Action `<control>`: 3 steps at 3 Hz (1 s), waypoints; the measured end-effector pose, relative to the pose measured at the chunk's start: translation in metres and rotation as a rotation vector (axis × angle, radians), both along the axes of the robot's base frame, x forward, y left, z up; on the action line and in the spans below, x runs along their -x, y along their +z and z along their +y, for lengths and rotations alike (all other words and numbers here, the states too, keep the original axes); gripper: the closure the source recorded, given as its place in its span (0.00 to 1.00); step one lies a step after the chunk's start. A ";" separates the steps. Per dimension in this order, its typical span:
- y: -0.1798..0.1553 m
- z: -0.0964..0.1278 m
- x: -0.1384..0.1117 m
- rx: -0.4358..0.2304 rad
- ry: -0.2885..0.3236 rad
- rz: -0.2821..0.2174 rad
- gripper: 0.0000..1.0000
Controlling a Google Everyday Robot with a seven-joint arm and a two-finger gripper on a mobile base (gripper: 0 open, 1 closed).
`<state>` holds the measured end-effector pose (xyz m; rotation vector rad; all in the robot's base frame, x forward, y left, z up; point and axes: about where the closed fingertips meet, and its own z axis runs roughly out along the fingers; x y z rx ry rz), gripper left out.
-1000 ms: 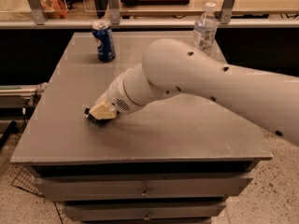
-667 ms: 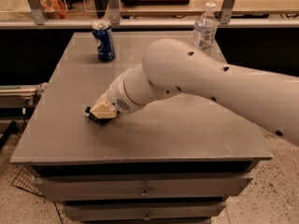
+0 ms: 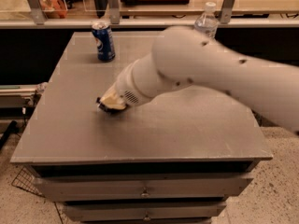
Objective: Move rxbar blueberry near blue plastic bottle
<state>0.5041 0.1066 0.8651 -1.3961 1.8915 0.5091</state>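
The gripper (image 3: pixel 112 103), left of centre, has shifted slightly up and right. Its fingers look clamped on the dark snack bar (image 3: pixel 105 108), carrying it toward the bottle (image 3: pixel 207 22) at upper right.

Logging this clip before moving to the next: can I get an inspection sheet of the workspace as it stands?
Surface: grey table top, flat.
Job's things: rxbar blueberry, only a dark edge shows under the gripper, left of centre; blue plastic bottle upright at the far edge, partly behind the arm, well apart from the bar.
Clutter: blue soda can, upright, far left.
Grippers: gripper just above the table top, holding the bar.
Cables: nothing seen.
Surroundings: drawers under the top; wire grid on the floor at left.
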 end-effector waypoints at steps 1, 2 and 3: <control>0.098 -0.056 0.001 0.059 0.017 -0.174 0.82; 0.154 -0.095 0.030 0.119 0.044 -0.260 0.58; 0.170 -0.129 0.049 0.160 0.028 -0.297 0.60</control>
